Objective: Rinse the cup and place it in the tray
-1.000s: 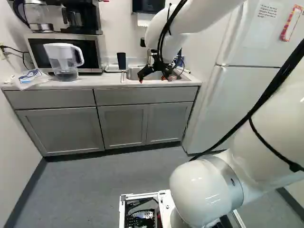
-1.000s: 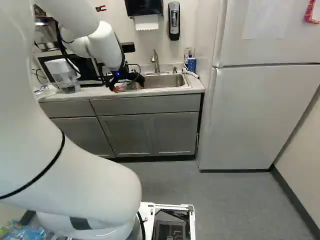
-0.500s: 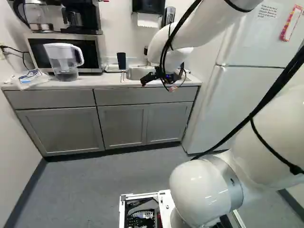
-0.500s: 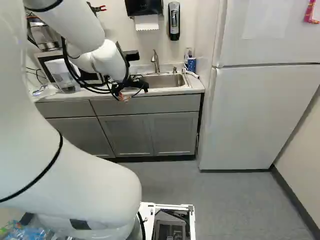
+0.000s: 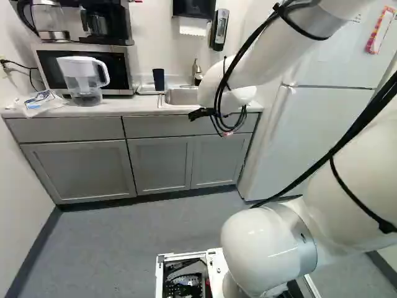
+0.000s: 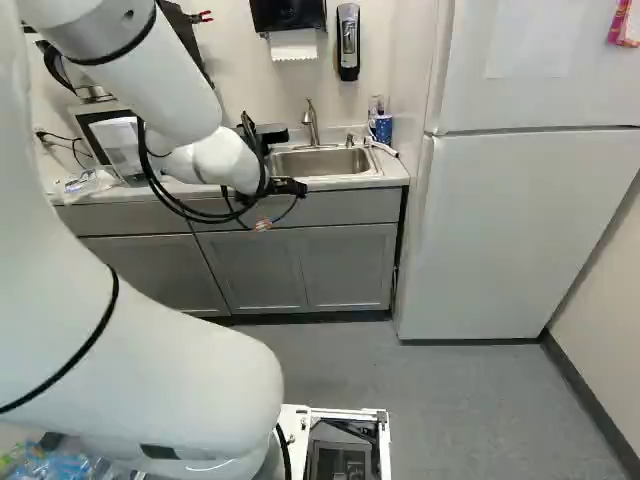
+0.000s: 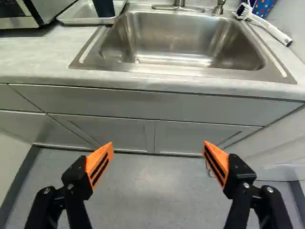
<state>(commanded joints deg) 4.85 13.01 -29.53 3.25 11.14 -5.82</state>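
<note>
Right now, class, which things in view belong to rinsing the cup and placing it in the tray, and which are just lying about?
For the job: dark cup, tray, sink, faucet.

Probably just lying about: pitcher, plastic bag, microwave, coffee maker.

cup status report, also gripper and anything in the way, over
Gripper open, nothing between its fingers. Dark cup in the tray beside the sink. Brush across the sink, likely not in the way.

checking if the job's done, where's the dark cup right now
The dark cup is left of the middle in the left base view, standing in the tray between the microwave and the sink.
</note>
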